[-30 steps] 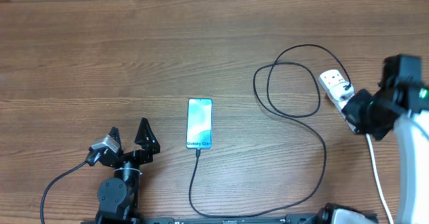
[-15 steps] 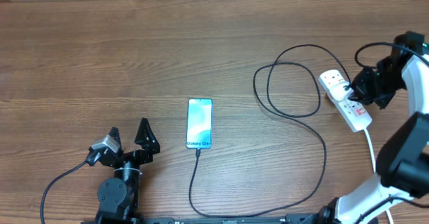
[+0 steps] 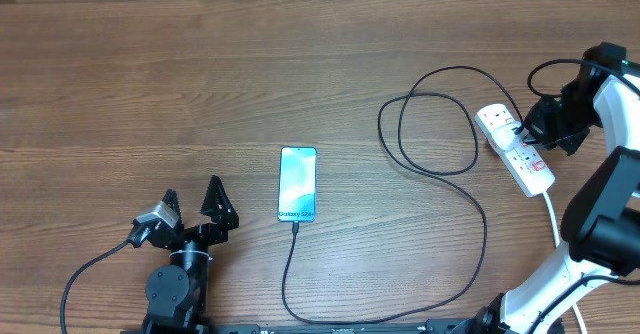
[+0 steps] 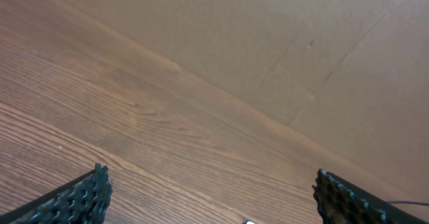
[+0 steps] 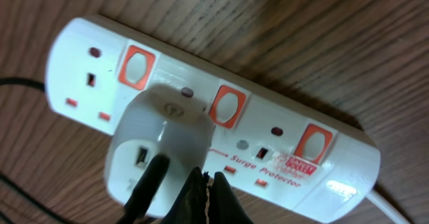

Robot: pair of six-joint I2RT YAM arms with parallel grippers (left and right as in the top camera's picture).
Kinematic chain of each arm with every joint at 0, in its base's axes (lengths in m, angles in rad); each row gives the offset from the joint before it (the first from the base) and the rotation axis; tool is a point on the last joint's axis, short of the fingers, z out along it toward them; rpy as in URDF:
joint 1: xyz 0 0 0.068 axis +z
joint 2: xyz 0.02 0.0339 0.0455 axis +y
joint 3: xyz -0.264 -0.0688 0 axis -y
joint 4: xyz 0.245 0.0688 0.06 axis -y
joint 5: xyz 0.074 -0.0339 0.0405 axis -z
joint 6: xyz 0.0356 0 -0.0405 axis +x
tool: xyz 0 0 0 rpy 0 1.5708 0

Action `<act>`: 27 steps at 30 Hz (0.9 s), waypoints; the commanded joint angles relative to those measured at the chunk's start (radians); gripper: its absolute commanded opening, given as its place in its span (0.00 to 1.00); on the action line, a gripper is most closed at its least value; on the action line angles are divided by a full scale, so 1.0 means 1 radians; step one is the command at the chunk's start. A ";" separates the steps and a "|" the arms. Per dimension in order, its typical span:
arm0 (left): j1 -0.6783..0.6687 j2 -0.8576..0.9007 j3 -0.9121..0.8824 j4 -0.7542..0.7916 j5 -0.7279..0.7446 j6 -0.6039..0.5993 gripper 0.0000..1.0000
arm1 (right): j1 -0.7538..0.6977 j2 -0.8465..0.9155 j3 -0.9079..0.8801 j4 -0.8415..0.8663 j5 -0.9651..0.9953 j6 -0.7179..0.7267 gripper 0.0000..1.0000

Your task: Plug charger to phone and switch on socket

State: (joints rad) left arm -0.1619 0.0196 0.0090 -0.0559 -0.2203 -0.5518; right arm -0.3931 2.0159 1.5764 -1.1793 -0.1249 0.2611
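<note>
The phone (image 3: pixel 298 184) lies flat at the table's middle, screen lit. The charger's black cable (image 3: pixel 470 244) runs from its connector tip (image 3: pixel 296 226), which sits at the phone's near end, down and round in loops to the socket (image 3: pixel 530 169) at the right. In the right wrist view the socket (image 5: pixel 281 127) shows red switches and a white adapter (image 5: pixel 161 137) with the black cable (image 5: pixel 151 184) in it. My right gripper (image 5: pixel 209 192) is shut and empty, its tips at the strip beside the adapter; it also shows in the overhead view (image 3: pixel 530 134). My left gripper (image 3: pixel 192 206) is open and empty, left of the phone.
The socket's white cord (image 3: pixel 555 239) runs toward the table's near edge at the right. The left wrist view shows my open left gripper (image 4: pixel 211 210) over bare wooden table (image 4: pixel 167 143) and a brown wall behind.
My right arm has swung from the near right end of the socket up to its far side and now points down at the strip. The left arm, phone and cable have not moved.
</note>
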 commanded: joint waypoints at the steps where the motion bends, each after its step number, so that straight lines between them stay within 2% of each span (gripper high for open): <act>1: 0.005 -0.009 -0.005 0.001 0.005 -0.006 1.00 | -0.009 0.033 0.028 0.024 0.024 -0.004 0.04; 18: 0.005 -0.009 -0.005 0.001 0.005 -0.005 1.00 | -0.008 0.107 0.027 0.071 0.010 -0.004 0.04; 27: 0.005 -0.009 -0.005 0.001 0.004 -0.006 1.00 | -0.009 0.132 0.048 0.018 0.027 -0.003 0.04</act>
State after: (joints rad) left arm -0.1619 0.0196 0.0090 -0.0559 -0.2203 -0.5518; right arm -0.4061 2.1147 1.5990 -1.1294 -0.1028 0.2611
